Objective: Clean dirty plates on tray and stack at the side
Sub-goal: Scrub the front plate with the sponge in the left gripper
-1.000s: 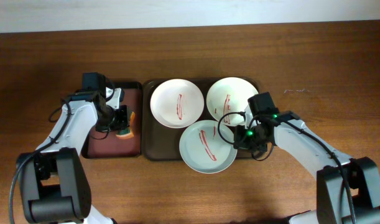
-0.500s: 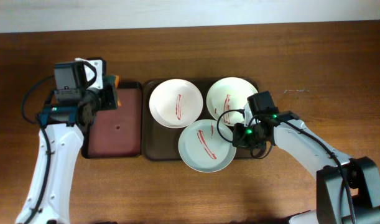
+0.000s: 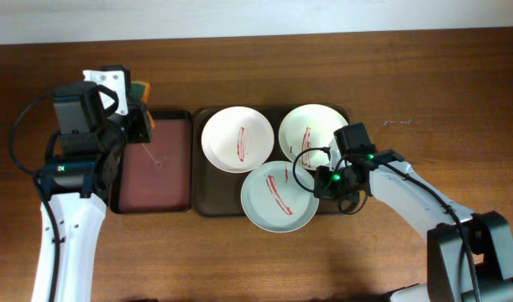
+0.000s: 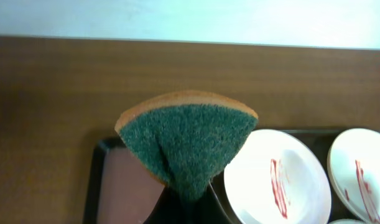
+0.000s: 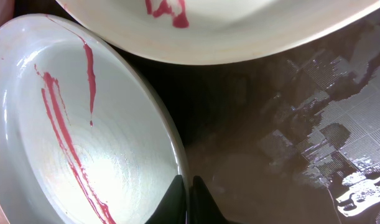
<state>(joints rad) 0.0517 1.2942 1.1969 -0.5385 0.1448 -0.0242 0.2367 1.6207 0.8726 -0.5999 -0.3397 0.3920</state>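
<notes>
Three white plates with red streaks lie on the dark brown tray (image 3: 201, 200): one at the back left (image 3: 237, 139), one at the back right (image 3: 311, 134) and one at the front (image 3: 277, 197), overhanging the tray's front rim. My right gripper (image 3: 320, 184) is shut on the front plate's right rim, and the wrist view shows the fingers (image 5: 185, 188) pinching that rim (image 5: 84, 143). My left gripper (image 3: 137, 105) is shut on a green and orange sponge (image 4: 186, 140) and holds it raised above the back of the narrow tray, left of the back left plate (image 4: 277, 186).
The narrow reddish-brown tray (image 3: 159, 176) with a black rim lies left of the dark tray, nothing on it. The back right plate (image 5: 227, 31) sits close above my right fingers. Bare wooden table (image 3: 424, 84) surrounds both trays.
My left arm has lifted the sponge off the reddish tray and moved it up and toward the back. The right gripper has stayed on the front plate's rim.
</notes>
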